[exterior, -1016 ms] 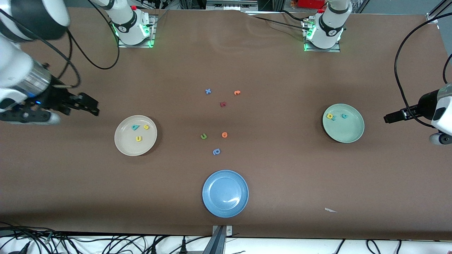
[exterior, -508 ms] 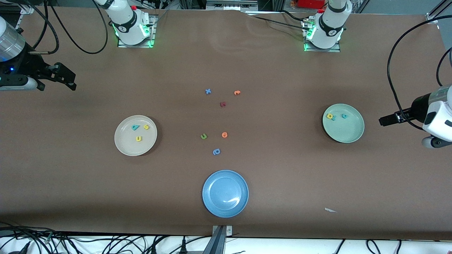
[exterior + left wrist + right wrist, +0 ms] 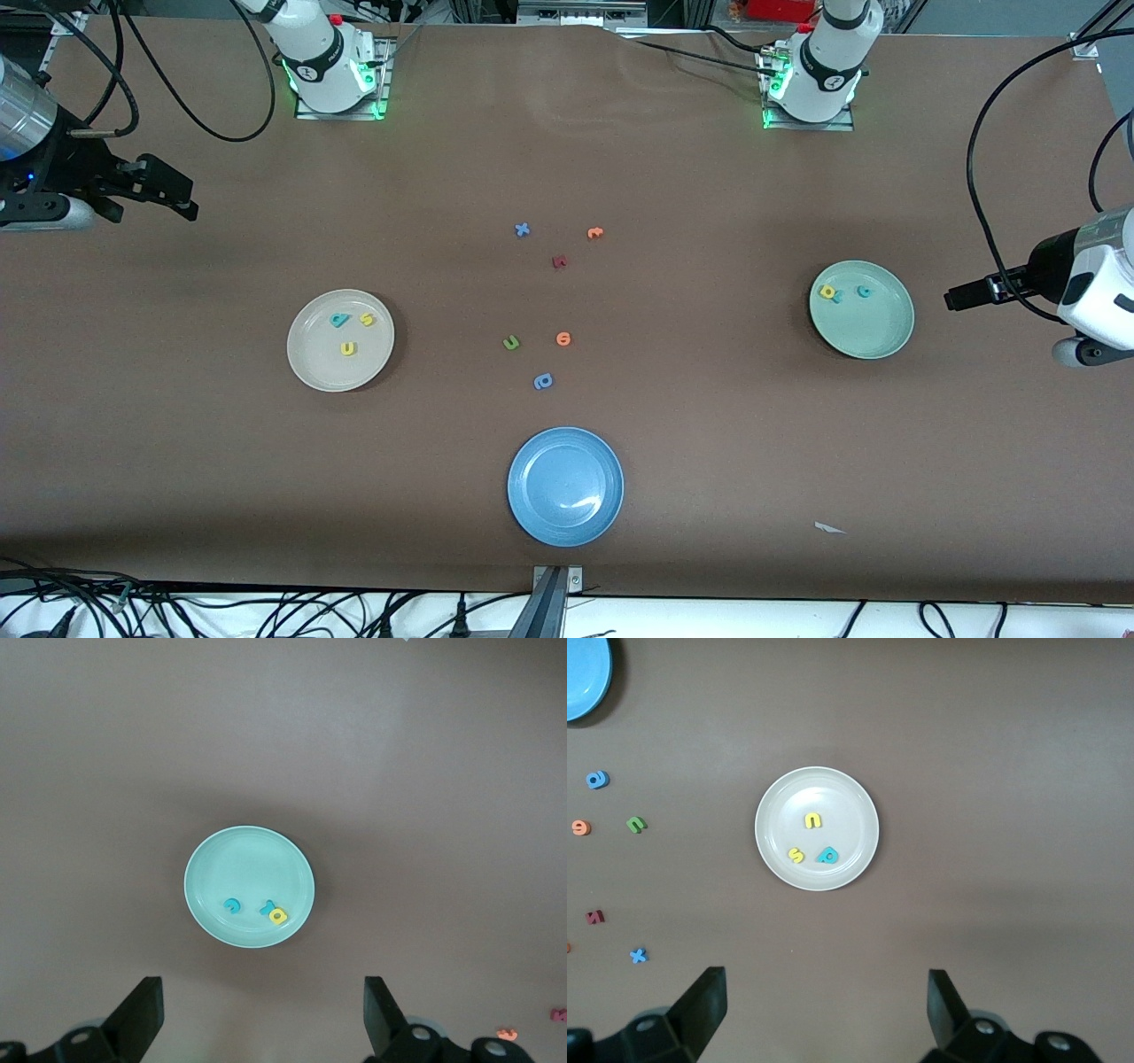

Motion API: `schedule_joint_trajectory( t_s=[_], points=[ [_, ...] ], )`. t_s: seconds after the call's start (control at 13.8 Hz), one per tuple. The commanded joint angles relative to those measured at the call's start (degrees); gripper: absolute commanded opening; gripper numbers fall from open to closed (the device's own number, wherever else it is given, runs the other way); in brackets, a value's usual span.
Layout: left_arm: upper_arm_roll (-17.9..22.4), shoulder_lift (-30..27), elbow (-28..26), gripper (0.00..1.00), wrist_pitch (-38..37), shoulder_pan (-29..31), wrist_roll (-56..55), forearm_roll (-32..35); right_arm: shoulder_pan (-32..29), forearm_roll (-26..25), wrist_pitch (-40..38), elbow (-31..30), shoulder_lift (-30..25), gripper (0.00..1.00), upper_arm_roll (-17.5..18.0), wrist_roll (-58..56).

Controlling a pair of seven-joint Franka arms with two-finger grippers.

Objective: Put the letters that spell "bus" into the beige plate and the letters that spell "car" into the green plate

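The beige plate (image 3: 319, 368) holds a teal "b" (image 3: 339, 320), a yellow "s" (image 3: 367, 319) and a yellow "u" (image 3: 348, 348). In the green plate (image 3: 873, 332) lie a teal "c" (image 3: 864, 290) and a yellow "a" (image 3: 827, 291), with a small teal "r" (image 3: 266, 906) touching the "a". My right gripper (image 3: 188, 199) hangs open and empty over bare table at the right arm's end, well away from the beige plate (image 3: 842, 806). My left gripper (image 3: 950, 299) is open and empty over the table at the left arm's end, beside the green plate (image 3: 239, 859).
A blue plate (image 3: 565, 486) lies near the front edge, mid-table. Loose letters lie mid-table: blue "x" (image 3: 522, 229), orange (image 3: 594, 233), dark red (image 3: 559, 261), green "u" (image 3: 510, 342), orange (image 3: 563, 338), blue (image 3: 543, 381). A white scrap (image 3: 828, 528) lies near the front.
My right gripper has drawn away from beside the beige plate toward the right arm's end of the table. The left gripper has drifted slightly toward the green plate. No letter has moved.
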Motion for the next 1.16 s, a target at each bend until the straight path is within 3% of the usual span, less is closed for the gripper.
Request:
schedule_joint_trajectory(
  t_s=[0.0,0.15,0.44,0.58,1.09],
  points=[
    [4.4,-0.6,-0.8,0.99,-0.1,-2.8,4.5,-1.5,0.2,-2.5,-1.0,1.9,1.4,1.00,0.1,0.1],
    [4.2,-0.6,-0.7,0.99,-0.3,-2.3,4.8,-1.4,0.2,-4.7,-0.9,2.0,1.6,1.00,0.7,0.1],
    [4.2,-0.6,-0.6,0.99,-0.7,-2.4,9.2,-0.9,0.2,-4.1,-0.9,2.0,1.6,1.00,0.8,0.4],
    [4.2,-0.6,-0.1,0.99,-0.7,-2.4,10.7,-0.7,0.2,-0.5,-0.8,1.9,1.6,1.00,0.7,0.4],
    [4.1,-0.6,0.2,0.99,-0.7,-2.4,12.2,-0.5,0.5,-1.1,0.5,2.0,1.7,1.00,0.8,2.2]
  ],
)
